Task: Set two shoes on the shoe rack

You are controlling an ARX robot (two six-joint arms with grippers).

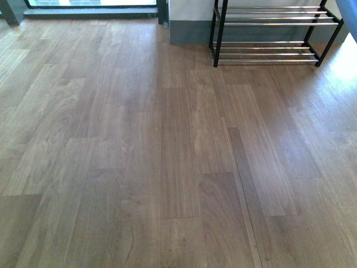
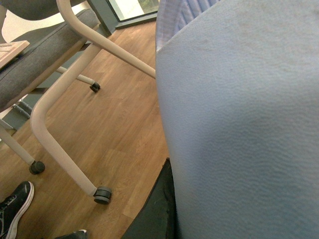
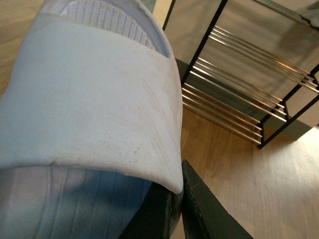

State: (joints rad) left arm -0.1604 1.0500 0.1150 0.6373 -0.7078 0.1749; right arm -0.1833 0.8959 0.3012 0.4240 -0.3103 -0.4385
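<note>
One pale-blue slide (image 2: 239, 124) fills most of the left wrist view. My left gripper (image 2: 172, 209) is shut on its edge, and only one dark finger (image 2: 154, 214) shows beside it. A second pale-blue slide (image 3: 89, 99) is in the right wrist view, with my right gripper (image 3: 177, 209) shut on its side wall between two dark fingers (image 3: 202, 211). The shoe rack (image 3: 239, 74), black frame with chrome rods, stands just beyond this slide. In the front view the shoe rack (image 1: 268, 33) is at the far right against the wall, its rods bare. A pale-blue sliver (image 1: 351, 14) shows at the right edge.
Wood floor (image 1: 167, 156) stretches in front of the rack. In the left wrist view a chair (image 2: 60, 94) with beige tube legs and castors (image 2: 102, 195) stands close by. A black sneaker with a white sole (image 2: 15, 206) lies near it.
</note>
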